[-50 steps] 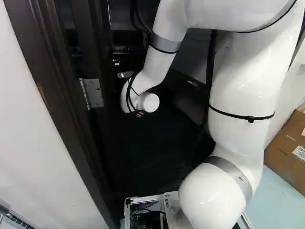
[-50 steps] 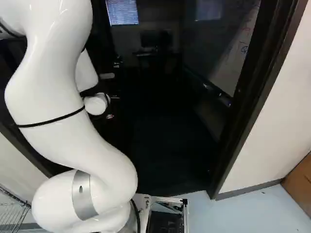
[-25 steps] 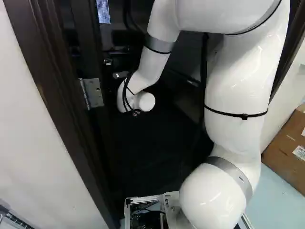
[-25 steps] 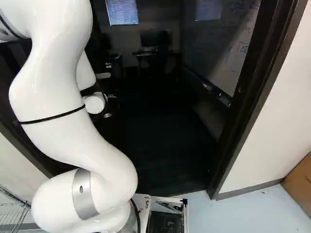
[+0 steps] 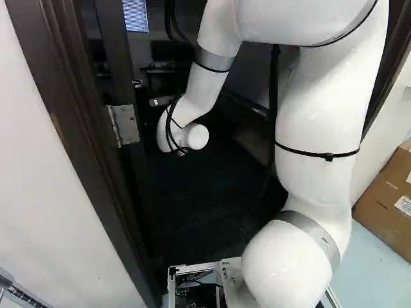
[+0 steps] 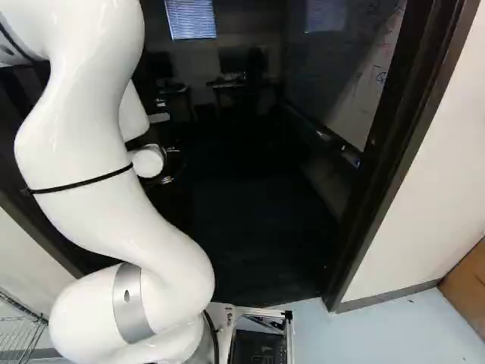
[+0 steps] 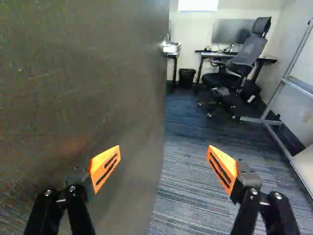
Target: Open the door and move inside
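The dark door (image 7: 88, 73) stands swung into the room, its broad face filling one side of the wrist view. In the left base view its leaf (image 5: 119, 58) runs from a metal hinge (image 5: 123, 124) on the frame. My gripper (image 7: 165, 166) is open, with nothing between its fingers. One orange pad (image 7: 105, 166) is in front of the door face; whether it touches cannot be told. The other is over the carpet beyond the door's edge. Both base views hide the gripper behind the white wrist. The doorway's threshold (image 6: 265, 298) lies just ahead of the base.
The doorframe's other post (image 6: 379, 167) stands at the right of the right base view. Inside are an office chair (image 7: 237, 63), a desk (image 7: 210, 55), a bin (image 7: 187, 77) and a whiteboard with a metal frame (image 7: 288, 83). A cardboard box (image 5: 388, 192) is outside, beside the wall.
The door has swung farther into the room, uncovering more of the window and desks. My arm has shifted slightly towards the hinge side in the left base view. The base has not visibly moved.
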